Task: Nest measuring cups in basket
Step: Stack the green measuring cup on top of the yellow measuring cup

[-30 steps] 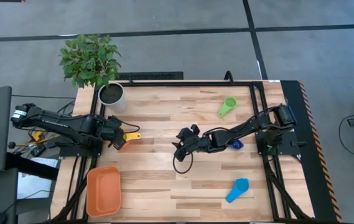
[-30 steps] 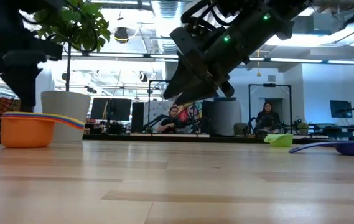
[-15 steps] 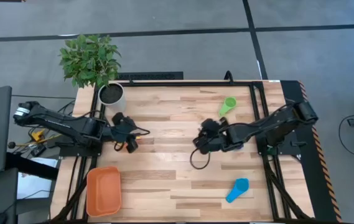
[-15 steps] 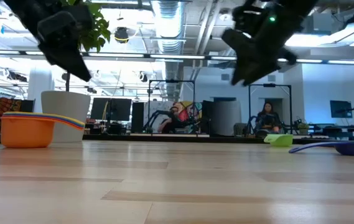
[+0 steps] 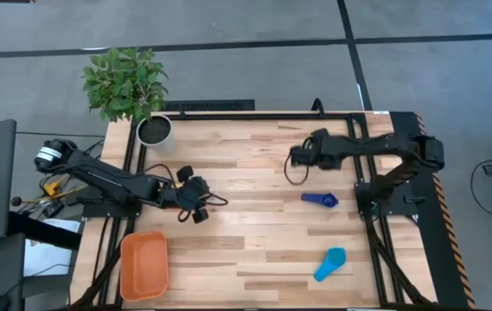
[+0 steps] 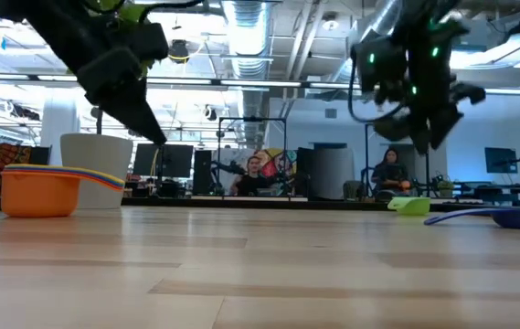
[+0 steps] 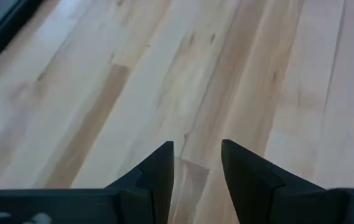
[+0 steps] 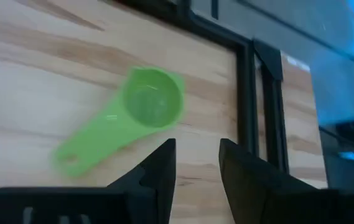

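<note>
Since a second ago my right gripper swung upper right over the green cup, fingers narrowly apart: light, rigid, slick; grip its handle.

Two dark, slim jointed robot arms, each built of black segments. The left arm has a pale band at its elbow, and the right arm carries a loose black cable loop near its gripper. Small green indicator lights glow on the right arm's housing (seen from table height). Each gripper has two tapered, matte black fingers.
</note>
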Robot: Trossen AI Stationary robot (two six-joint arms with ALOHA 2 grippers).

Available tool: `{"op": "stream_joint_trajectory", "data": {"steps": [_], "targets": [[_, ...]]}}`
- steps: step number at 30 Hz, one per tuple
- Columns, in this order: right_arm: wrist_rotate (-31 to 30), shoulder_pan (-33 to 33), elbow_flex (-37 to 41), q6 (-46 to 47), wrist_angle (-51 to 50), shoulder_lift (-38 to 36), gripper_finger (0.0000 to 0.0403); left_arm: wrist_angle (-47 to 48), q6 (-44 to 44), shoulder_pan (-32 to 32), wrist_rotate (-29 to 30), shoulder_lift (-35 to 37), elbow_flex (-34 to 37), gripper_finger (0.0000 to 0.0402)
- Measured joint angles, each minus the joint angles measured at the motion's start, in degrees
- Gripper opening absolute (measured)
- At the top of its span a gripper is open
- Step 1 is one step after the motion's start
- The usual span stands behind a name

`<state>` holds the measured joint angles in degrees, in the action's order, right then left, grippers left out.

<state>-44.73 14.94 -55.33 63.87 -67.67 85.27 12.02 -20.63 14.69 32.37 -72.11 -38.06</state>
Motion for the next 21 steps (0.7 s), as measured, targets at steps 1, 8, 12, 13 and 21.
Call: {"op": "stream_joint_trajectory", "data": {"steps": [1, 8, 12, 13, 21], "targets": [[1.2, 2.5, 1.2, -2.3, 1.8, 0.0, 0.0142, 0.0, -0.2, 0.1, 0.0, -0.6, 0.0, 0.0125], [10.3, 17.0, 8.9, -18.0, 19.6, -0.2, 0.0135, 0.7, -1.1, 1.7, 1.7, -1.0, 0.0, 0.0125], [13.7, 22.3, 10.7, -23.9, 29.0, -0.2, 0.0132, 0.7, -1.1, 1.9, 2.5, -1.0, 0.0, 0.0125], [14.4, 23.7, 10.9, -24.9, 30.4, -0.2, 0.013, 0.7, -1.1, 1.9, 2.5, -1.0, 0.0, 0.0125], [20.3, 31.5, 11.1, -28.8, 33.7, -0.2, 0.0114, 0.7, -1.2, 1.8, 2.6, -1.0, 0.0, 0.0125]]}}
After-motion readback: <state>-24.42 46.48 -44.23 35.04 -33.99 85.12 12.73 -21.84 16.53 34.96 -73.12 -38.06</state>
